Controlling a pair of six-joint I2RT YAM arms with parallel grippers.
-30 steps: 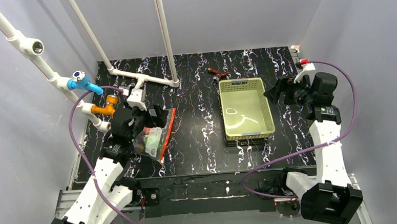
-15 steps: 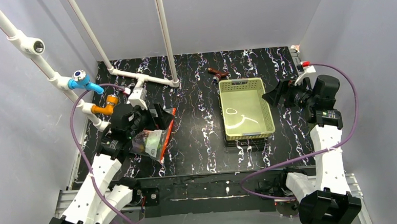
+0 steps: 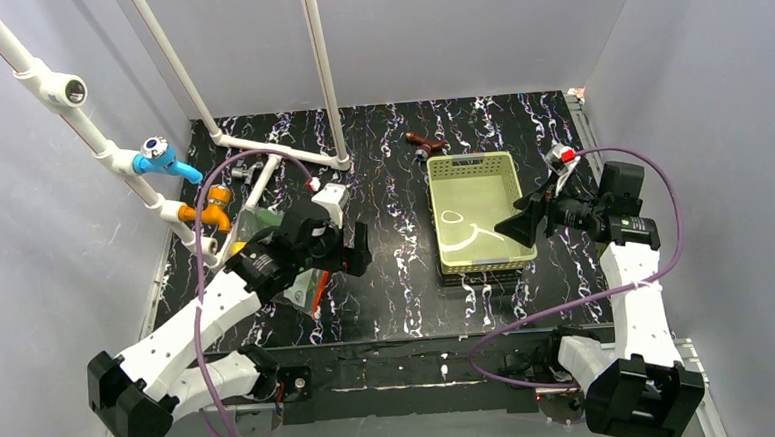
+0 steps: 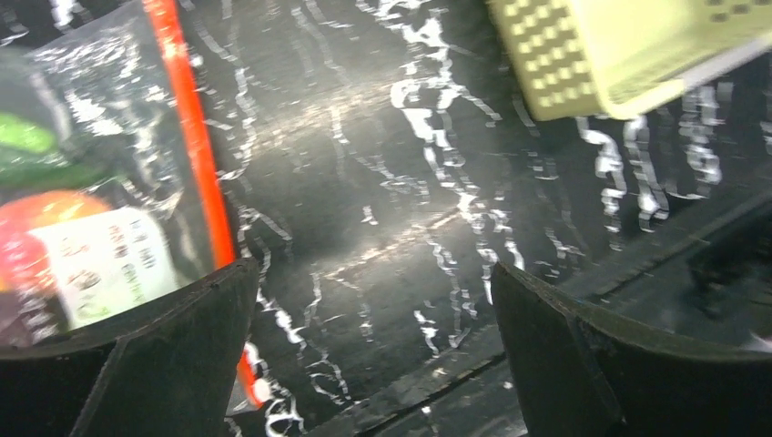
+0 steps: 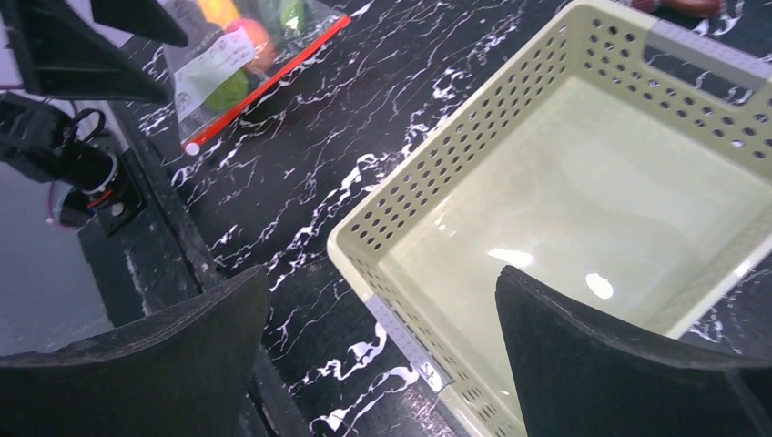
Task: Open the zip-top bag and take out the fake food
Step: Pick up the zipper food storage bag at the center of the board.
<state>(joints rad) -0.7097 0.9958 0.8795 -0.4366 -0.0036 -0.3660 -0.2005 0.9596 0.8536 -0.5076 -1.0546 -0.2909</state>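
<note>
Left hand swung past zip-top bag; right hand reached over basket

One clear crinkly zip-top bag with a red-orange zipper strip; the small plastic fake food inside is too jumbled to count. One yellow-green perforated plastic basket. One brown handled object. Two arms: the left end effector and the right end effector.

arms: white shells, black joints | cables: purple | gripper fingers: black

You've got one white label on the zip-top bag; its print's too blurred to read.
</note>
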